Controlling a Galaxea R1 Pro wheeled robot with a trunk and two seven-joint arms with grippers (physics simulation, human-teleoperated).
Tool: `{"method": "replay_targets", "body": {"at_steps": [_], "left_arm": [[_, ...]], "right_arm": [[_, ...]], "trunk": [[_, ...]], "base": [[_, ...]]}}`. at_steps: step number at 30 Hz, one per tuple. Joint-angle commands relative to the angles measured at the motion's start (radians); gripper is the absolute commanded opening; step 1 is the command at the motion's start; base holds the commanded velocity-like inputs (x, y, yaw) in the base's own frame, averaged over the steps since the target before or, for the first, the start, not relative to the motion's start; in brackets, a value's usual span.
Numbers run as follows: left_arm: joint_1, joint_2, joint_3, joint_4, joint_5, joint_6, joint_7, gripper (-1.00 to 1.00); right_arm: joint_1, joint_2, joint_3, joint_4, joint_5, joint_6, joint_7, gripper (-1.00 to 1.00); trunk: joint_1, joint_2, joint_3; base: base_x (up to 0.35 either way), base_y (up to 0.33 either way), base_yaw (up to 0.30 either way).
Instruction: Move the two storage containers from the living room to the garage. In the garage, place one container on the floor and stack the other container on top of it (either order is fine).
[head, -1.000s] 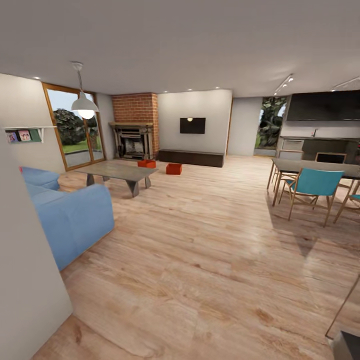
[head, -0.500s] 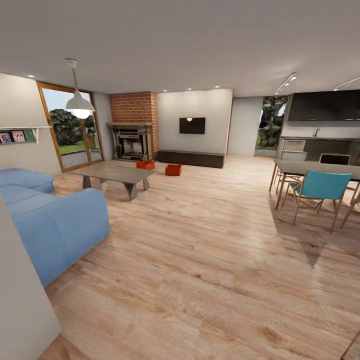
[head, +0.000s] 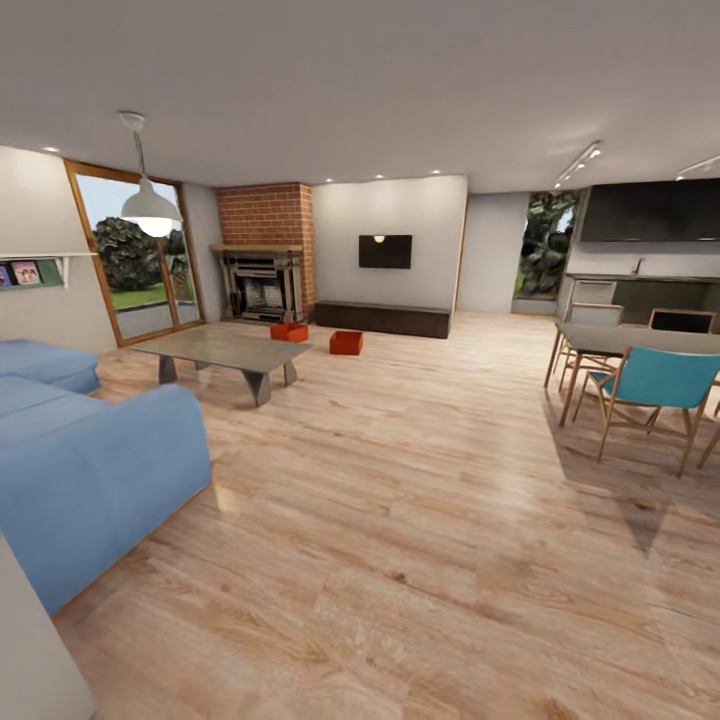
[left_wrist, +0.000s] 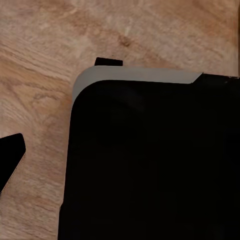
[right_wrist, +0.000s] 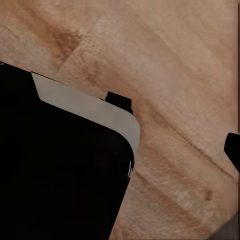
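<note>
Two storage containers (head: 290, 331) (head: 346, 342) sat on living room wood floor (head: 420, 520) near fireplace (head: 262, 282), beyond coffee table (head: 225, 349). Gripper states could not be told from wrist views.

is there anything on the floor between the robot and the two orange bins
Nothing visible blocks a straight run: bare wood-plank floor leads to both storage containers. The coffee table and blue sofa sit left of that path.
</note>
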Motion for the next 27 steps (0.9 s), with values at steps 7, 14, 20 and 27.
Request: {"method": "replay_targets", "body": {"at_steps": [7, 14, 20, 27], "left_arm": [[0.000, 0.000, -0.002, 0.002, 0.008, 0.001, -0.001, 1.00], [0.000, 0.000, -0.002, 0.002, 0.008, 0.001, -0.001, 1.00], [0.000, 0.000, -0.002, 0.002, 0.008, 0.001, -0.001, 1.00], [0.000, 0.000, -0.002, 0.002, 0.008, 0.001, -0.001, 1.00]], "right_arm": [[-0.001, -0.001, 0.010, 0.002, -0.011, -0.004, 0.000, 1.00], [-0.001, -0.001, 0.010, 0.002, -0.011, -0.004, 0.000, 1.00], [-0.001, -0.001, 0.009, 0.002, -0.010, -0.004, 0.000, 1.00], [-0.001, -0.001, 0.008, 0.002, -0.012, -0.004, 0.000, 1.00]], "trunk": [[0.001, 0.000, -0.001], [0.001, 0.000, -0.001], [0.001, 0.000, -0.001], [0.001, 0.000, -0.001]], "base": [[0.323, 0.000, 0.000], [0.323, 0.000, 0.000], [0.323, 0.000, 0.000], [0.323, 0.000, 0.000]]}}
